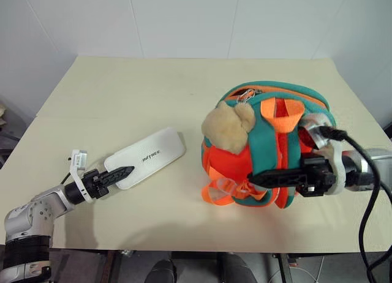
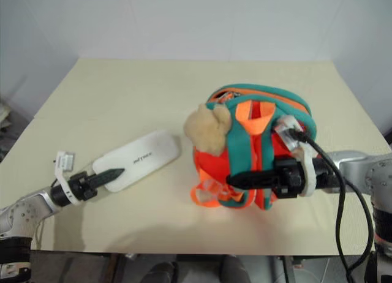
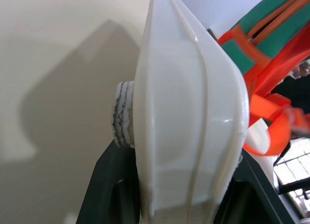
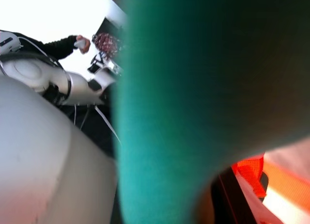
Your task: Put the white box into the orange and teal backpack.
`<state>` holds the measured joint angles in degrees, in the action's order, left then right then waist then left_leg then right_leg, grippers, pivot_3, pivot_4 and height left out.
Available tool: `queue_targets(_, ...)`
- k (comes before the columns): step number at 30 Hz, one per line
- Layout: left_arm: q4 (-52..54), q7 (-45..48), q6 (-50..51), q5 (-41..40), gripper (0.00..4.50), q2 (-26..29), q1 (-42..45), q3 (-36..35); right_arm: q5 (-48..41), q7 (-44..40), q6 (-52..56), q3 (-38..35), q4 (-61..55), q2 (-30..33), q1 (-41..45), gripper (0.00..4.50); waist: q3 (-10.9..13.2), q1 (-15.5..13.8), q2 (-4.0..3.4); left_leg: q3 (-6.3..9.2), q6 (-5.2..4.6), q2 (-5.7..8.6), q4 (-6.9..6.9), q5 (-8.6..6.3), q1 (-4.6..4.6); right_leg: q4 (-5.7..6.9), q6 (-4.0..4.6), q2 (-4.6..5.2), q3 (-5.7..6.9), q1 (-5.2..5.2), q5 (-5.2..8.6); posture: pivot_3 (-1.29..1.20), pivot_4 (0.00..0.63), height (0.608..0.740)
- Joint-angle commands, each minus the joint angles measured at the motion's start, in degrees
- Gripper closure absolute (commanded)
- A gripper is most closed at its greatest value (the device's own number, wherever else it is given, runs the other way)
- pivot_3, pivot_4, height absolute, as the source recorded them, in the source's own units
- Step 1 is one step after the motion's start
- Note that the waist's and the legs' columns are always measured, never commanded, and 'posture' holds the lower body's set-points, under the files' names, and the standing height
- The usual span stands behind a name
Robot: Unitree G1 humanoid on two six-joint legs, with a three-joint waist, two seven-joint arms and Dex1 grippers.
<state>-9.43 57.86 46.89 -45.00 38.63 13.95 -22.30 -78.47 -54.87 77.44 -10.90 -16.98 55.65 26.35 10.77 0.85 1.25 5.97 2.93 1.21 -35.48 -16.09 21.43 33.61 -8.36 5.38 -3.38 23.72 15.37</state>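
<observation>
The white box [image 1: 150,153] is held just above the table, left of centre, its long side running diagonally. My left gripper [image 1: 125,171] is shut on its near end; the left wrist view has the box [image 3: 184,112] clamped between both fingers [image 3: 109,185]. The orange and teal backpack [image 1: 269,111] stands right of centre, a tan teddy bear [image 1: 228,128] on its front and a zipper along the top. My right gripper [image 1: 254,179] reaches in from the right across its lower front, shut on a teal strap [image 4: 184,88].
The beige table [image 1: 122,87] has open surface behind and to the left of the box. Loose orange strap loops [image 1: 220,191] hang at the backpack's base. A black cable [image 1: 367,197] trails from my right wrist. In the right wrist view a person's arm [image 4: 63,47] is in the background.
</observation>
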Motion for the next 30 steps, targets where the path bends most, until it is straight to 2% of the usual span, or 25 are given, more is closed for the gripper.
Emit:
queue_targets(1,3.3,0.8,-0.1,-2.8,3.22,1.4,0.4,-3.0,5.6,-7.7,-2.9,1.6,1.7,4.1,-1.0,3.91,0.0,-0.2,0.0,-0.03,-0.01,0.0,-0.03,-0.01,0.0,0.0,0.0,0.0,0.0,0.0,0.0,0.0,0.15,0.74)
queue_targets(8,7.5,1.3,1.0,-5.1,3.22,2.5,0.4,-3.8,14.5,-17.7,-7.8,5.0,7.3,8.4,-0.6,3.91,0.0,-0.6,0.0,-0.06,-0.01,-0.01,-0.14,-0.04,-0.01,0.03,0.0,-0.05,0.0,-0.01,0.0,0.0,0.15,0.74)
queue_targets(20,17.6,0.8,1.9,-14.9,3.22,3.7,8.4,-6.4,18.5,-18.4,-9.7,5.9,6.4,6.4,-1.9,3.91,0.0,-0.8,0.02,-0.06,0.03,-0.01,-0.18,-0.07,0.02,0.0,-0.01,-0.05,0.01,-0.02,0.0,0.0,0.15,0.74)
queue_targets(23,19.4,1.1,2.6,-16.9,3.22,3.6,9.9,-5.3,19.5,-18.3,-10.0,6.5,6.5,5.7,-1.5,3.91,0.0,-0.7,0.02,-0.07,0.02,-0.01,-0.21,-0.07,0.02,0.01,-0.02,-0.06,0.0,-0.02,-0.01,0.0,0.15,0.74)
queue_targets(30,20.7,3.1,1.5,-15.9,3.22,1.9,17.7,3.4,21.2,-18.4,-10.3,8.2,6.4,4.0,0.0,3.91,0.0,-0.7,0.04,-0.07,0.0,-0.01,-0.47,-0.09,0.03,0.12,-0.07,-0.11,-0.01,-0.1,-0.03,0.0,0.15,0.74)
